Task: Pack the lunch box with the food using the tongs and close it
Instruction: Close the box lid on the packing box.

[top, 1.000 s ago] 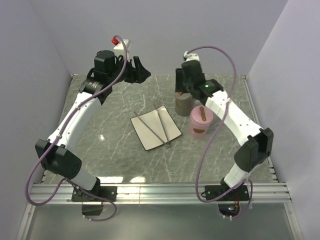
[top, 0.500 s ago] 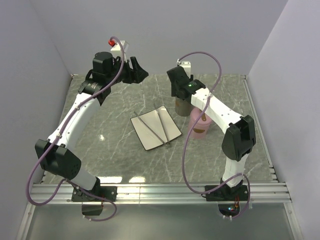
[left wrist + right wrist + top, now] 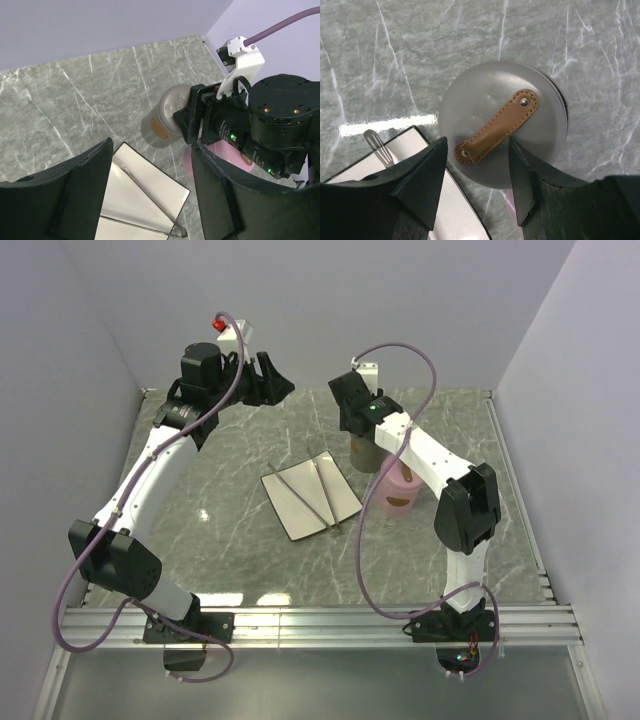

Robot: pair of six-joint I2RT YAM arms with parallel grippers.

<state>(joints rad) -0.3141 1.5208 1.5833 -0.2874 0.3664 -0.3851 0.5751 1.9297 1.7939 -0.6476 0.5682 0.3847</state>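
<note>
Right gripper (image 3: 476,150) open and empty over round silver metal lid (image 3: 490,95) with tan leather strap; left gripper (image 3: 152,145) open, empty, raised; thin silver tongs (image 3: 325,495) lying on white rectangular plate (image 3: 295,520).

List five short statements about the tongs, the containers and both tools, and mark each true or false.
1. The tongs lie on the white tray. True.
2. The right tool is shut on the brown strap. False: it is open above the silver lid, a finger on either side of the strap.
3. The left tool holds the tongs. False: it is open and empty, raised at the back left.
4. The pink container stands beside the silver container. True.
5. The strap lies across the silver lid. True.
</note>
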